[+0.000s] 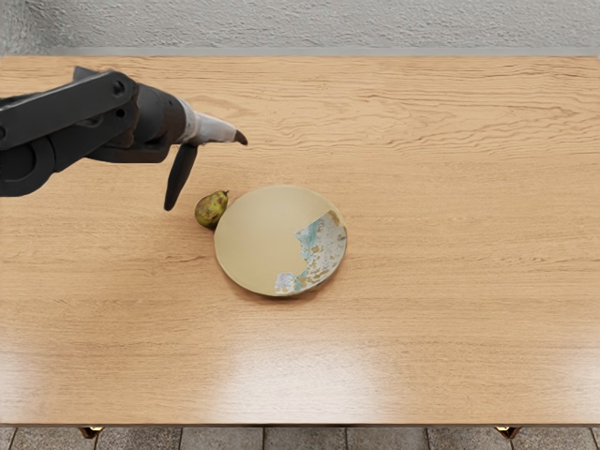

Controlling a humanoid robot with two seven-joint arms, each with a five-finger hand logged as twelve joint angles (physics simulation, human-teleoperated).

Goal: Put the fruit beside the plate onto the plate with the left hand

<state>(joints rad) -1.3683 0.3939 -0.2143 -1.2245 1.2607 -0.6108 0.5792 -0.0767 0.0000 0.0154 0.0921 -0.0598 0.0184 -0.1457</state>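
This is looking like a plain rendered dining room: a broad wooden table (pixel 450 356) is filling the space, a plate (pixel 262 239) is lying on it, a rough grey wall (pixel 300 23) is running behind, grey floor tiles (pixel 281 439) are showing below.

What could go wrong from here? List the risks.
1. The pear sits right at the left rim of the plate, so fingers closing around it may strike or shift the plate.
2. The left hand is open, up and left of the pear. A glancing touch could roll the rounded pear away.
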